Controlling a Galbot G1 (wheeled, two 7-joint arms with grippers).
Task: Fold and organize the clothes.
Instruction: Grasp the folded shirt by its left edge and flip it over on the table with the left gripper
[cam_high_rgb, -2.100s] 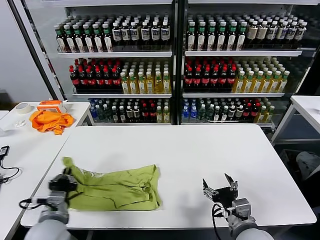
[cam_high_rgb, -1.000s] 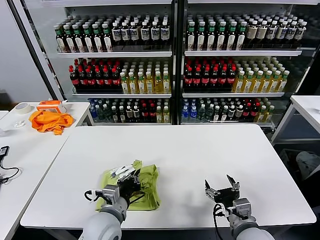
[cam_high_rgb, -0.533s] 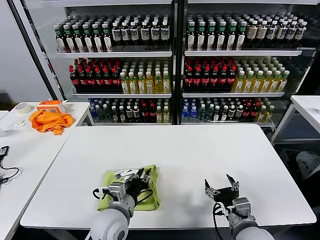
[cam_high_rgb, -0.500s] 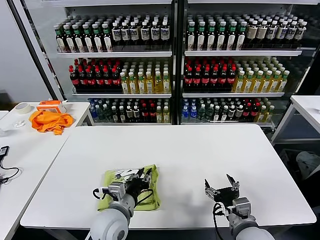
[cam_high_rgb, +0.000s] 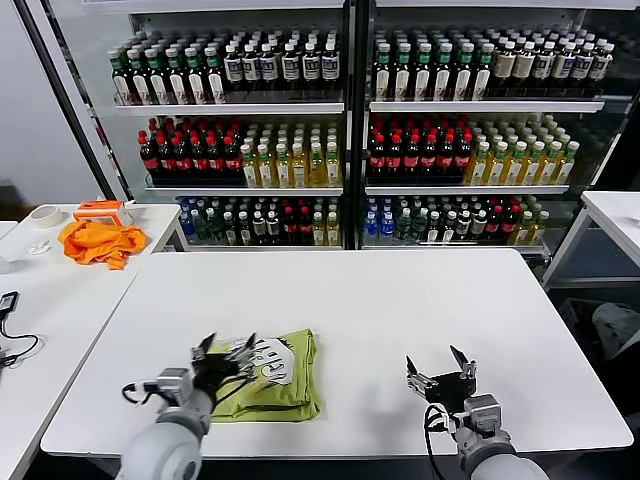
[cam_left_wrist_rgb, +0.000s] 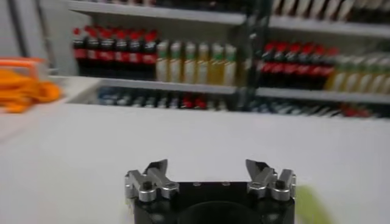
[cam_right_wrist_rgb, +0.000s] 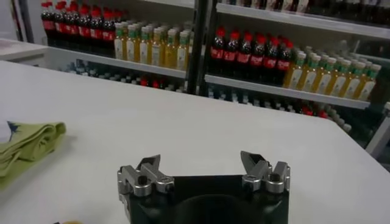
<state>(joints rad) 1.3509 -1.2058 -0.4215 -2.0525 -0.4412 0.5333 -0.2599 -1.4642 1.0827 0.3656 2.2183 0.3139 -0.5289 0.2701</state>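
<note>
The lime-green T-shirt (cam_high_rgb: 268, 372) is seen folded into a compact, roughly square bundle on the white counter (cam_high_rgb: 400, 300), near the counter's near edge and left of centre. A white printed patch is shown on the bundle's upper face. In the right wrist view, an edge of the folded T-shirt (cam_right_wrist_rgb: 24, 146) is seen lying flat on the counter, well apart from that arm.

The left gripper (cam_high_rgb: 225, 352) is held at the left edge of the bundle, its jaws spread apart and gripping nothing; whether the tips touch the fabric cannot be told. In the left wrist view the left gripper (cam_left_wrist_rgb: 210, 172) is seen with its jaws released and only bare counter between them.

The right gripper (cam_high_rgb: 440, 368) is parked low over the counter at the near right, well apart from the T-shirt, jaws released and empty.

An orange garment (cam_high_rgb: 98, 242) is seen crumpled on a side table (cam_high_rgb: 60, 300) at the far left, and shelves of bottles (cam_high_rgb: 350, 130) are seen behind the counter.
</note>
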